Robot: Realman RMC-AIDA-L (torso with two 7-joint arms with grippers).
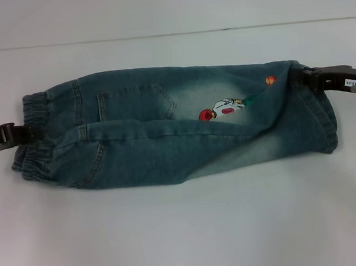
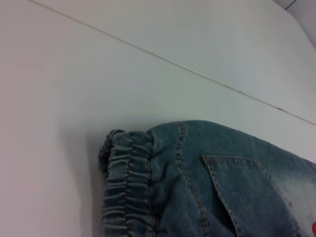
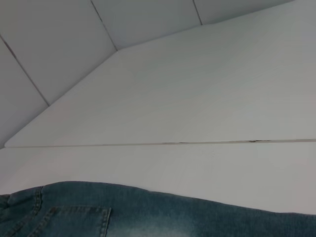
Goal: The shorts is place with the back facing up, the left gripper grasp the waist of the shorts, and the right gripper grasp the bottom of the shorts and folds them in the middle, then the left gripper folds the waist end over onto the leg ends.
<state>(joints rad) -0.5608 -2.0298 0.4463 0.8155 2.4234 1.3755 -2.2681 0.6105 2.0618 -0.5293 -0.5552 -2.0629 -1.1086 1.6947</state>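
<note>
The blue denim shorts (image 1: 166, 140) lie flat on the white table, doubled lengthwise, with a back pocket and a small cartoon patch (image 1: 222, 108) showing in the upper half. The elastic waist (image 1: 31, 113) points left and the leg ends (image 1: 319, 122) point right. My left gripper (image 1: 25, 133) is at the middle of the waist edge, closing on the waistband. My right gripper (image 1: 306, 76) is at the far upper corner of the leg ends, shut on the cloth, which is pulled toward it. The left wrist view shows the waistband (image 2: 126, 187) and pocket. The right wrist view shows a denim edge (image 3: 148, 217).
The white table (image 1: 186, 231) stretches all around the shorts, with a thin seam line (image 1: 158, 36) running across behind them. A small white label (image 1: 351, 82) sits on the right arm's dark body.
</note>
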